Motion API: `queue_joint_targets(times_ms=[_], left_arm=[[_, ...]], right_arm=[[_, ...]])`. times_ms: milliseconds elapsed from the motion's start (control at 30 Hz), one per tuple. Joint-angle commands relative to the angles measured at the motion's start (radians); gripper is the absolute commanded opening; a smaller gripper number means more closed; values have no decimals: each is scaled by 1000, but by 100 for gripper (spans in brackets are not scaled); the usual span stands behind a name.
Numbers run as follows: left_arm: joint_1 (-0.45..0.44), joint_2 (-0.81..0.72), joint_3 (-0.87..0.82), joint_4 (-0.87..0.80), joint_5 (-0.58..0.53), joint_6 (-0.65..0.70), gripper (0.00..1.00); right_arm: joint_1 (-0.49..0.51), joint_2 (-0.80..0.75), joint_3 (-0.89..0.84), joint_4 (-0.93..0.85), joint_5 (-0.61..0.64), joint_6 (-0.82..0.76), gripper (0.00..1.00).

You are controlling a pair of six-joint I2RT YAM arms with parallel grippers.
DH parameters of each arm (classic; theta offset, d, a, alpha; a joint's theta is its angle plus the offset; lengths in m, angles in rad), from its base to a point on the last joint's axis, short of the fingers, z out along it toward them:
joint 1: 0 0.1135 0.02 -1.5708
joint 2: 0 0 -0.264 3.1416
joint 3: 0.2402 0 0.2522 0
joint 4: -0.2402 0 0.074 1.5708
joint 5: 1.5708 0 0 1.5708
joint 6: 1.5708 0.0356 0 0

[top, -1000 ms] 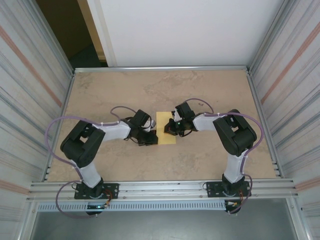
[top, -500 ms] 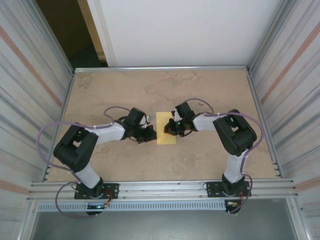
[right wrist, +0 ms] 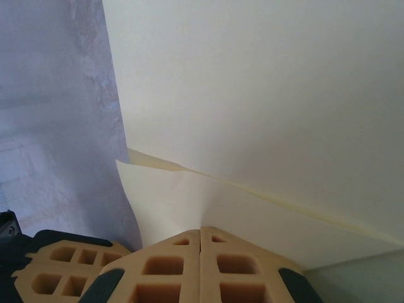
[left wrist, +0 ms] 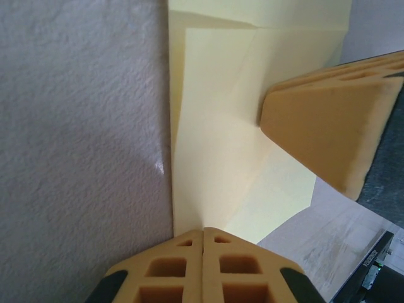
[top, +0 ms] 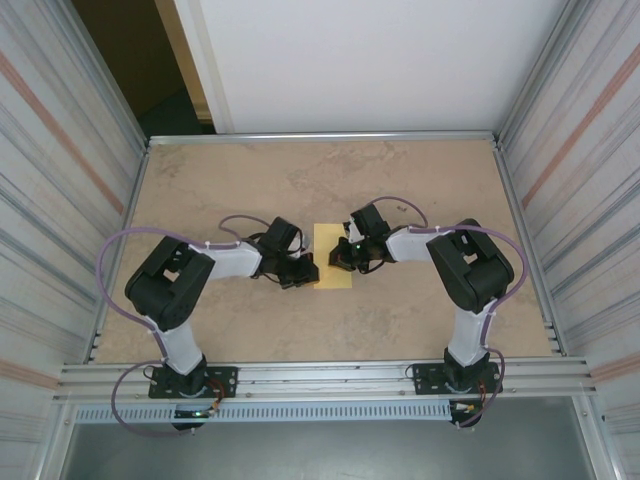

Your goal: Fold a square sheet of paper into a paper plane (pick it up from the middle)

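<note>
1. The paper (top: 333, 257) lies flat at the middle of the table (top: 250, 180). It is already partly folded: the left wrist view shows a diagonal crease (left wrist: 214, 82) across it. The plane looks to be early in its folding.
2. The left gripper (top: 308, 272) has its fingers pressed together, tips down on the paper's edge at about 8 o'clock. It pinches nothing.
3. The right gripper (top: 342, 260) also has its fingers pressed together, with nothing between them. Its tips bear on the sheet close to its centre.
4. The step in hand looks like flattening a fold, with one arm pinning and the other rubbing the crease.
5. To do it well, let one gripper be the anchor and push straight down, so the thin sheet cannot slide on the smooth table.
6. Draw the other tip along the crease, from the anchored end outward, not across it. A sideways push would likely wrinkle or shift the layers.
7. Press lightly and evenly, since too much drag could roll or tear the edge.
8. The two sets of tips sit near each other, so aim the stroke away from the partner to avoid a knock.
9. Check that the folded edges line up before lifting either arm.
</note>
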Motion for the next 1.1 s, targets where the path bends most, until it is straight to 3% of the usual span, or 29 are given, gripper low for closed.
queue_joint_targets(times_ms=[0, 200, 667, 900, 1067], left_arm=[[-10, 30, -17, -90, -38, 0, 0], [-10, 31, -23, -99, -40, 3, 0], [-10, 34, -25, -95, -42, 3, 0], [-10, 35, -27, -118, -52, 1, 0], [-8, 42, -31, -166, -85, -3, 0]], right_arm=[[-6, -53, -8, -69, 63, -31, 0], [40, -132, 1, -53, 60, -55, 0], [103, -35, -33, -7, 78, 21, 0], [90, -8, -35, -4, 78, 12, 0], [16, -18, -68, 6, 74, 1, 0]])
